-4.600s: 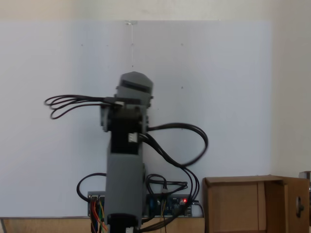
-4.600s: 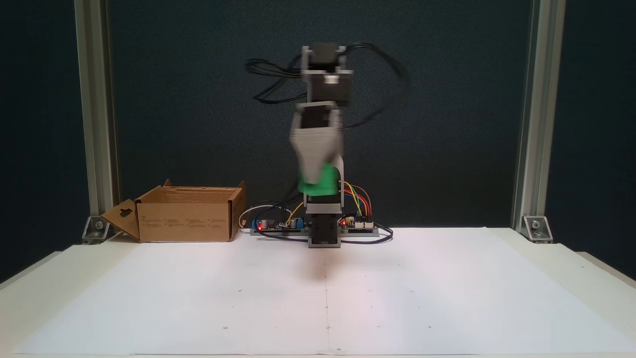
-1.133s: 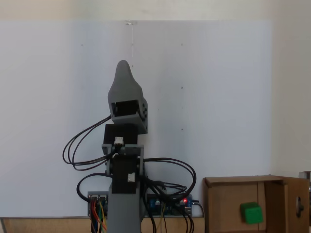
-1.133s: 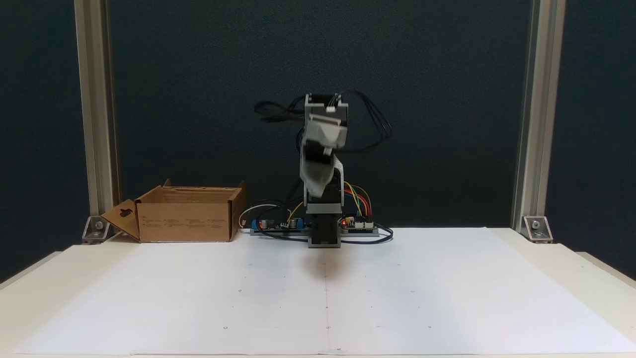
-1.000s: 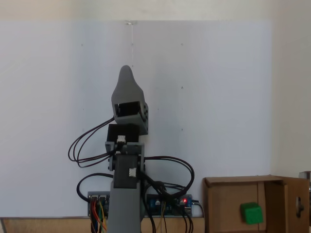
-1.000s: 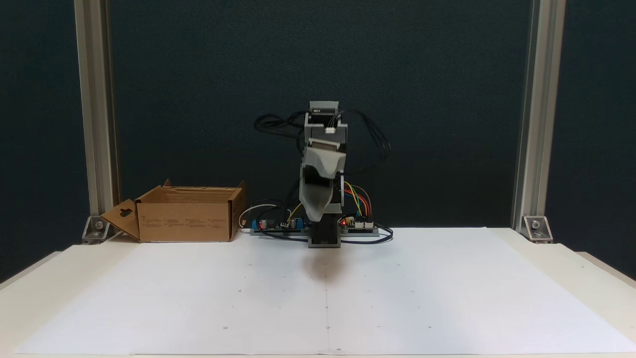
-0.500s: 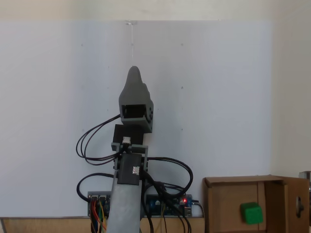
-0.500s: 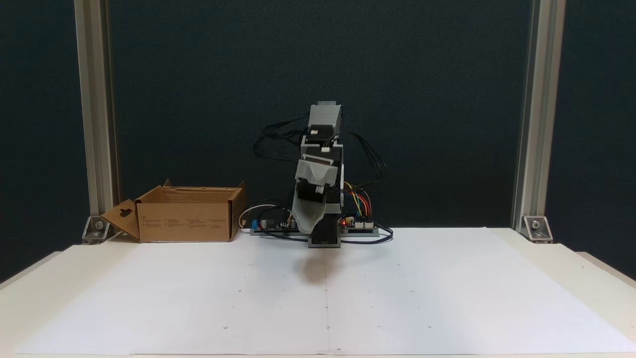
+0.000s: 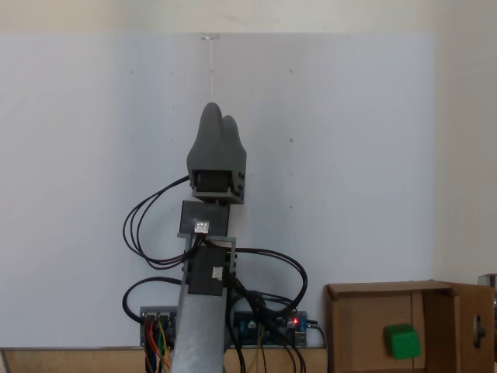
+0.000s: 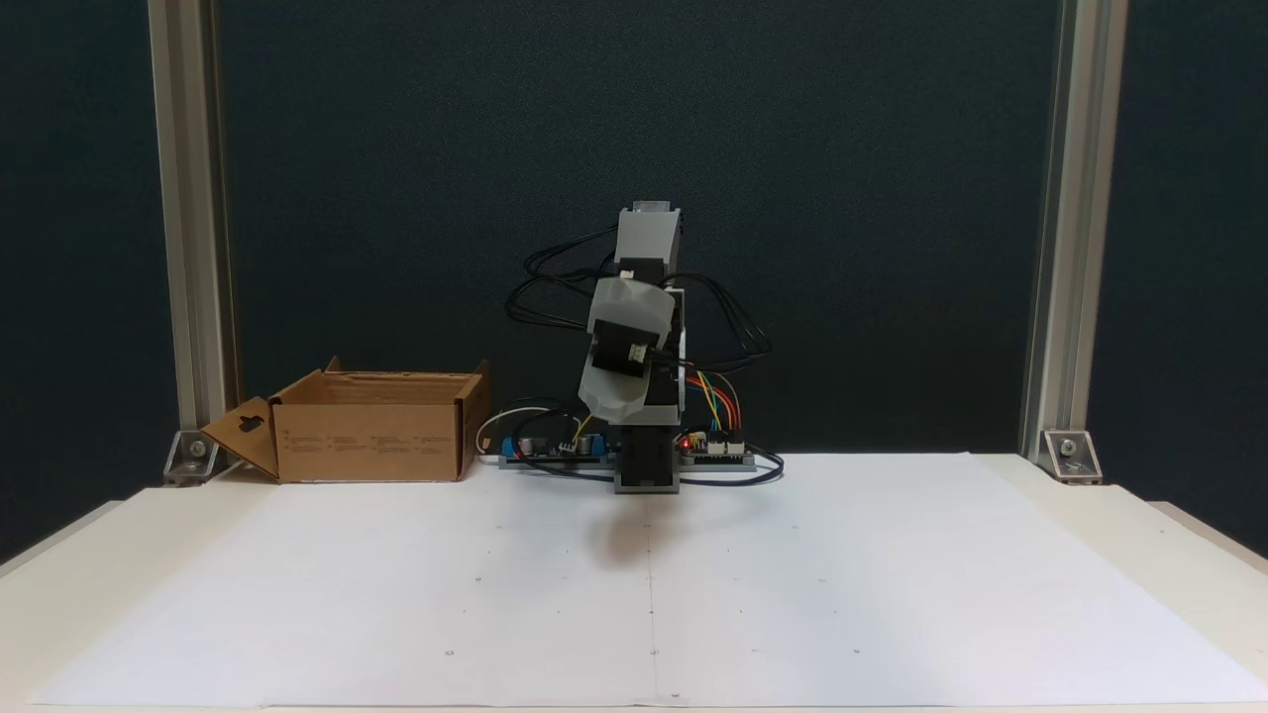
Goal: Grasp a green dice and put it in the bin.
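The green dice (image 9: 402, 341) lies inside the bin (image 9: 388, 287), a brown cardboard box at the lower right of a fixed view. In the other fixed view the bin (image 10: 367, 442) stands at the back left of the table and its walls hide the dice. My gripper (image 9: 219, 115) is well away from the bin, over the white sheet in front of the arm's base. Its two rounded tips lie side by side with nothing between them, and it is partly open. From the front, the gripper (image 10: 606, 401) hangs low before the arm and points toward the camera.
Circuit boards (image 10: 718, 451) with coloured wires and black cables (image 10: 738, 332) sit around the arm's base. Aluminium posts (image 10: 1062, 238) stand at both back corners. A white paper sheet (image 10: 842, 594) covers the table in front of the arm.
The dice, held in the gripper 4.6 s ago, now rests in the bin. Over the last second the gripper stayed about where it was over the sheet.
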`<state>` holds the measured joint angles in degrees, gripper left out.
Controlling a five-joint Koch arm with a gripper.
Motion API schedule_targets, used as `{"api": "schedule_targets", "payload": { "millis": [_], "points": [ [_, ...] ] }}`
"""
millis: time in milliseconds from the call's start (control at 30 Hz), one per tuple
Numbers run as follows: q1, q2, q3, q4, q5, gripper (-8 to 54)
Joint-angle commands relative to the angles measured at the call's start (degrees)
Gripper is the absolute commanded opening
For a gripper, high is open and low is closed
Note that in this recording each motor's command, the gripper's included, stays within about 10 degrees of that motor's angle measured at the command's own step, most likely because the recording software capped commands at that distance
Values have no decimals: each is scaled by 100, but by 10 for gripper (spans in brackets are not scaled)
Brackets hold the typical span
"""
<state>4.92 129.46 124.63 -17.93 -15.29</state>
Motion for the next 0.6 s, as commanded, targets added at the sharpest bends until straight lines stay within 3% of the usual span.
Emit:
{"api": "schedule_targets", "payload": {
  "millis": [0,567],
  "points": [
    [0,615,-53,-956,26,448],
    [0,624,1081,-3276,26,448]
  ]
}}
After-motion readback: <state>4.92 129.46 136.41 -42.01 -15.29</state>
